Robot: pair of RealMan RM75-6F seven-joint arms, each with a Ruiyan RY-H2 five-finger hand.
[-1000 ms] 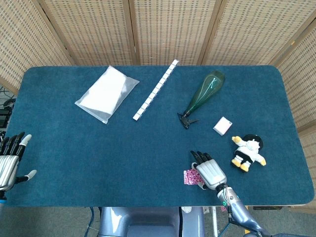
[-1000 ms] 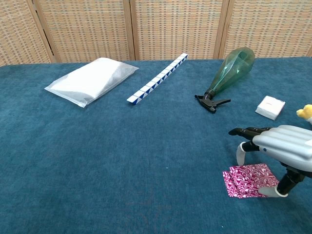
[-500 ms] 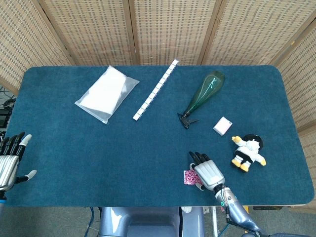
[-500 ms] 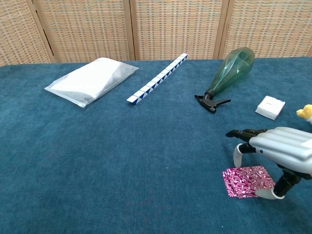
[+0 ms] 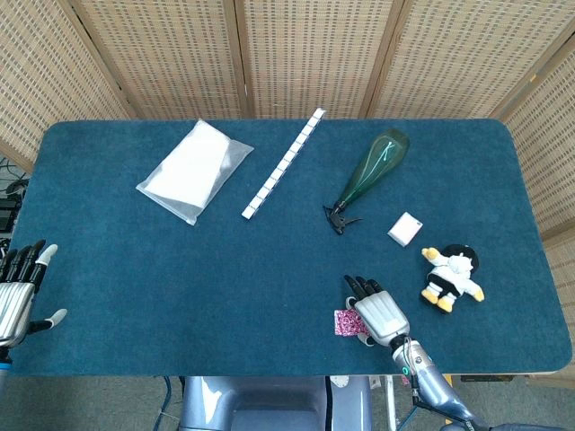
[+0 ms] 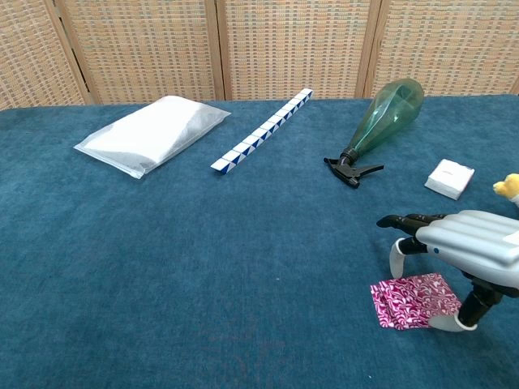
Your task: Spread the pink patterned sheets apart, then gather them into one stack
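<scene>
The pink patterned sheets [image 6: 412,299] lie as one small stack near the table's front edge, also seen as pink sheets [image 5: 345,321] in the head view. My right hand [image 6: 464,243] hovers palm down over their right part, fingers spread and holding nothing; its thumb tip sits by the stack's right corner. The same right hand [image 5: 379,312] covers part of the stack from above. My left hand [image 5: 16,289] stays at the far left edge, off the table, fingers spread and empty.
A white plastic bag [image 5: 193,169] lies at the back left, a blue-and-white folding strip [image 5: 283,162] beside it. A green spray bottle [image 5: 370,175], a small white box [image 5: 405,229] and a plush toy [image 5: 452,277] sit to the right.
My right hand has shifted slightly left and towards the front over the sheets, then settled; the stack shows a little less. The left hand has not moved.
</scene>
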